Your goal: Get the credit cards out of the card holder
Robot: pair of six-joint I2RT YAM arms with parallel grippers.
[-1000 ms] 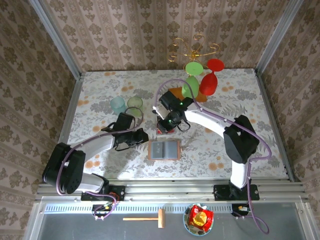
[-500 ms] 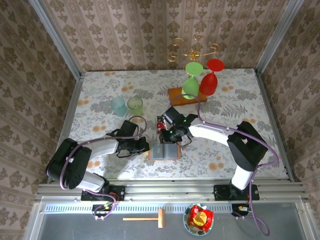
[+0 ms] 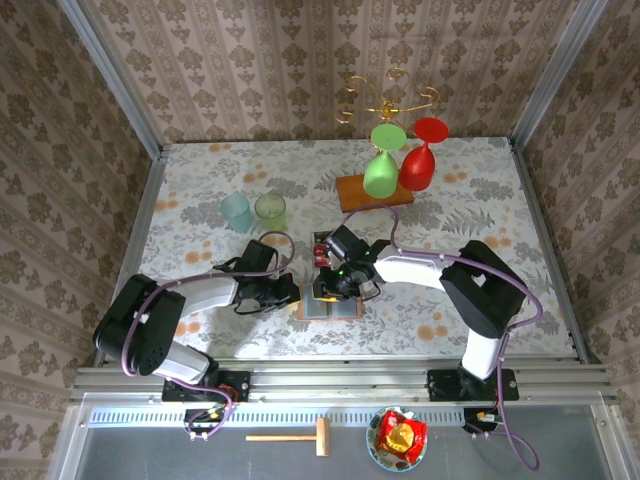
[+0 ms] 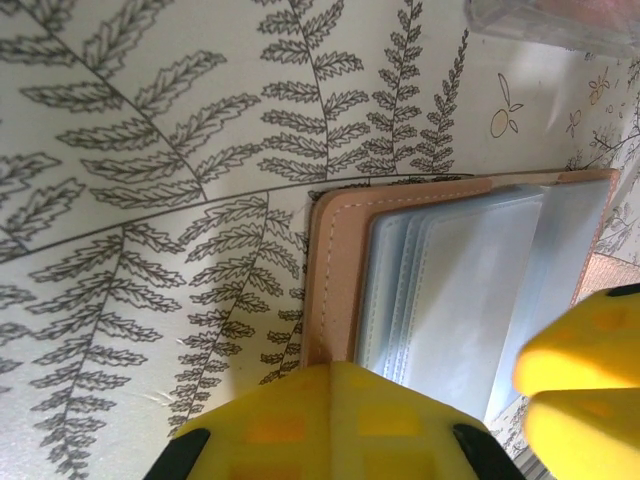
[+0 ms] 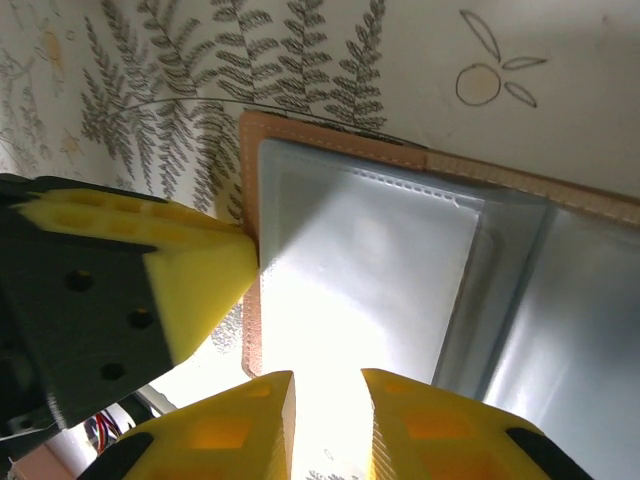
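Observation:
The card holder [image 3: 338, 304] lies open on the table, brown leather rim with blue-grey sleeves [image 4: 470, 290] [image 5: 400, 260]. My left gripper [image 3: 293, 291] [image 4: 335, 372] is shut, its tip pressed on the holder's left brown edge. My right gripper [image 3: 330, 288] [image 5: 326, 385] hovers over the left sleeve page with its jaws a narrow gap apart and nothing between them. Its yellow fingers [image 4: 585, 370] also show in the left wrist view, and a left finger [image 5: 190, 270] in the right wrist view. The credit cards [image 3: 320, 246], red, lie in a clear plastic box just behind the holder [image 4: 560, 18].
A teal tumbler [image 3: 236, 210] and a green tumbler [image 3: 269, 208] stand at the back left. A wooden board [image 3: 350, 192] carries a green goblet [image 3: 381, 165] and a red goblet [image 3: 420, 160]. A hammer [image 3: 290, 437] and a bowl [image 3: 398, 437] sit below the table's near edge.
The right gripper came forward from behind the holder to over its left page and parted its jaws slightly, leaving the red cards in the clear box. The left gripper moved onto the holder's left edge.

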